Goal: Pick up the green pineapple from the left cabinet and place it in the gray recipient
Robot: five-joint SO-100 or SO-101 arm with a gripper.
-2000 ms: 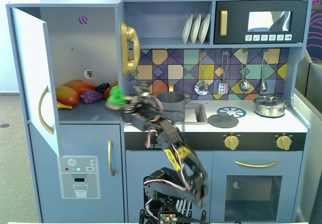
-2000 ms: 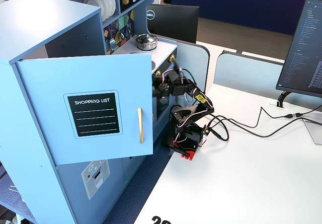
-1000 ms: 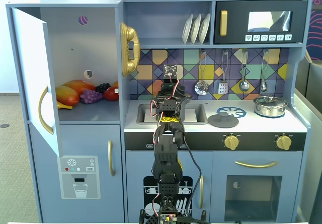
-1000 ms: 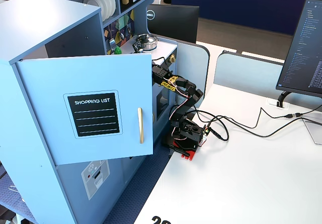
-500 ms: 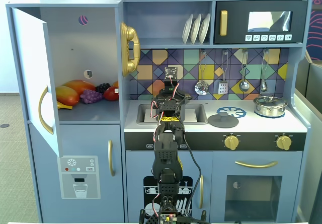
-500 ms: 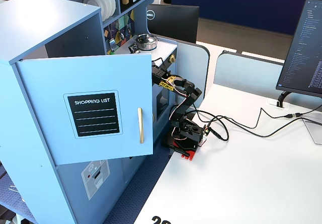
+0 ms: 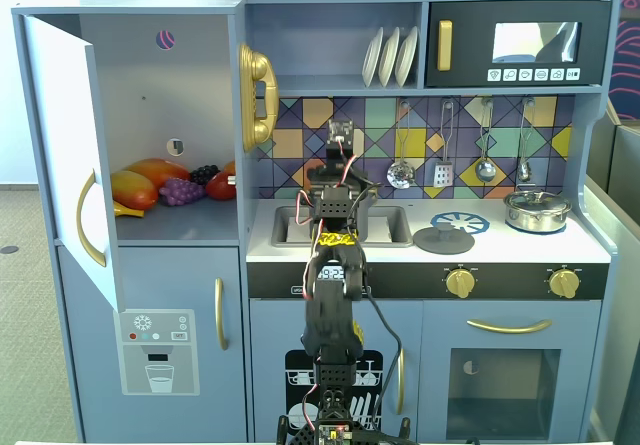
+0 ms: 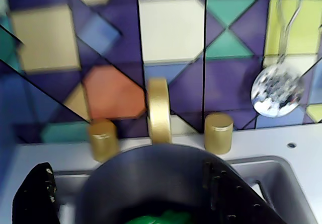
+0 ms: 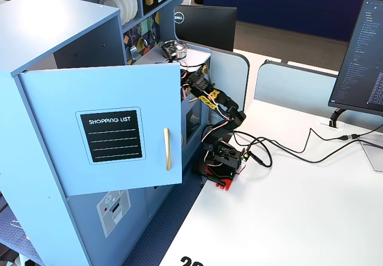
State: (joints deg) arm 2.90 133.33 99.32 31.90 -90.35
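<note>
In the wrist view the gray recipient, a dark matte pot, stands in the sink below the gold faucet. The green pineapple lies inside it, only its top showing at the bottom edge. My gripper is open over the pot: the left finger is outside the wall, the right finger is at the pot's right side, and neither touches the fruit. In a fixed view the arm reaches over the sink and hides the pot. The left cabinet stands open.
The cabinet shelf holds purple grapes, orange fruit and red fruit. Its door swings out left. Gold taps flank the faucet. A slotted spoon hangs at the right. A silver lidded pot sits on the stove.
</note>
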